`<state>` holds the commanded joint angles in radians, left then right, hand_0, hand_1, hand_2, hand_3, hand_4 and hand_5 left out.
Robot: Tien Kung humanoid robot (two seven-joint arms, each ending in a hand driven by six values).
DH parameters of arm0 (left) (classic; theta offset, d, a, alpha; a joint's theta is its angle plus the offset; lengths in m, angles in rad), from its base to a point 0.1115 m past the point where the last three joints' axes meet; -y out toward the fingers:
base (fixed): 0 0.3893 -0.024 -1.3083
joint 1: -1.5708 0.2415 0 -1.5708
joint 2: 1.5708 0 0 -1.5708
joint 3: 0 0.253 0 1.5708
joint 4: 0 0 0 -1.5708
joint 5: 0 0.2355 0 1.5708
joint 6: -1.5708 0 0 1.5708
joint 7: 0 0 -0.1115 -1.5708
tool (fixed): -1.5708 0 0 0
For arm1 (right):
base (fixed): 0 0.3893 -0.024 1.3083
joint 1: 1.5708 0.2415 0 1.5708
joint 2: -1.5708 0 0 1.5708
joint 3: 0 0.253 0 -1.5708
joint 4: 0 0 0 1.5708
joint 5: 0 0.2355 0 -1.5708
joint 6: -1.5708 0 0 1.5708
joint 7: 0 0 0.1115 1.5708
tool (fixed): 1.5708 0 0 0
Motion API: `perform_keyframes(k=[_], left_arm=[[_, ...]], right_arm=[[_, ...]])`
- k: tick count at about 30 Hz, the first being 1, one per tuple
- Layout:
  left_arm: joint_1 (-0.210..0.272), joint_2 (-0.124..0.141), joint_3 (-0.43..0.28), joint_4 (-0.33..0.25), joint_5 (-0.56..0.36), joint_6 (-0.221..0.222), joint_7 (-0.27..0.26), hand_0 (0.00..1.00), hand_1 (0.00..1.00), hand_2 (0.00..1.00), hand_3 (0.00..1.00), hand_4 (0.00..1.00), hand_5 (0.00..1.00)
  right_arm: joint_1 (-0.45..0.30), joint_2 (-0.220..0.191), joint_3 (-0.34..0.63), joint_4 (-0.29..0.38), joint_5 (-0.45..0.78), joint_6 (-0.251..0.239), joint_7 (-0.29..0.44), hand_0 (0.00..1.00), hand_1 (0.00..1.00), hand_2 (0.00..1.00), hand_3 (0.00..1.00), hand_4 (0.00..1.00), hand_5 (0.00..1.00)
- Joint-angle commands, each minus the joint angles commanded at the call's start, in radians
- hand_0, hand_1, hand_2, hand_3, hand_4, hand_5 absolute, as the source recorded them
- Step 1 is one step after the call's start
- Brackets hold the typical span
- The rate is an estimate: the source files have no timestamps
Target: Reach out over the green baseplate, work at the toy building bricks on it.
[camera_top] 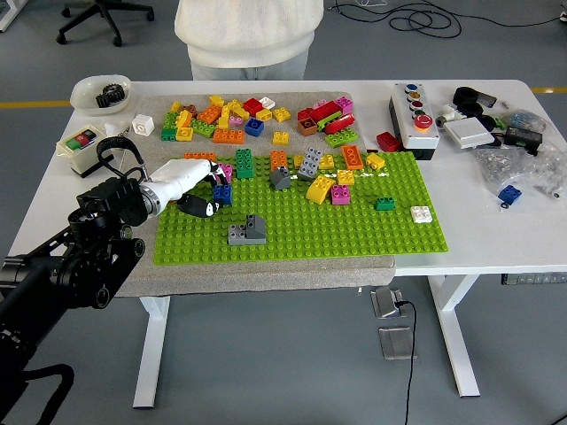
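So the green baseplate sits in the middle of the frame on a grey mat on the white table. The left hand comes in from the lower left and reaches over the plate's upper left corner. Its black fingers are curled in around a blue brick, and it looks like they're touching it, but honestly I can't tell if it's a real grip or just fingers bunched next to it. A pink brick and a dark green tower are just right of the hand.

Lower down on the plate, a bit below and right of the hand, there's a grey brick assembly standing on its own. Along the plate's top edge is a loose row: orange, grey, yellow and magenta pieces. A small green brick and a white brick sit apart toward the right side.

Beyond the plate, up top, there's a messy pile of loose bricks on the mat. A person in a white sweater stands at the far edge, top centre. A button box is upper right, and a white bowl upper left.
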<state>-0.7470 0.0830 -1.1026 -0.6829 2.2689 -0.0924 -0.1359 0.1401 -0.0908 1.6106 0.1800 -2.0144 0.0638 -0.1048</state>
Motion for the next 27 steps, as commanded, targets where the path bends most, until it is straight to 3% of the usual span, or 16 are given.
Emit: perform_keyframes(k=[13, 27], left_arm=[[0.005, 0.019, -0.016, -0.075, 0.0, -0.021, 0.015, 0.707, 0.7, 0.597, 0.572, 0.528, 0.174], [0.042, 0.063, -0.031, -0.182, 0.0, -0.046, 0.031, 0.705, 0.696, 0.595, 0.573, 0.534, 0.176]], right_arm=[[-0.002, -0.001, 0.005, 0.0, 0.004, -0.002, 0.0, 0.736, 0.615, 0.636, 0.541, 0.77, 0.489], [-0.005, -0.003, 0.013, 0.0, 0.009, -0.004, 0.0, 0.736, 0.615, 0.636, 0.54, 0.769, 0.49]])
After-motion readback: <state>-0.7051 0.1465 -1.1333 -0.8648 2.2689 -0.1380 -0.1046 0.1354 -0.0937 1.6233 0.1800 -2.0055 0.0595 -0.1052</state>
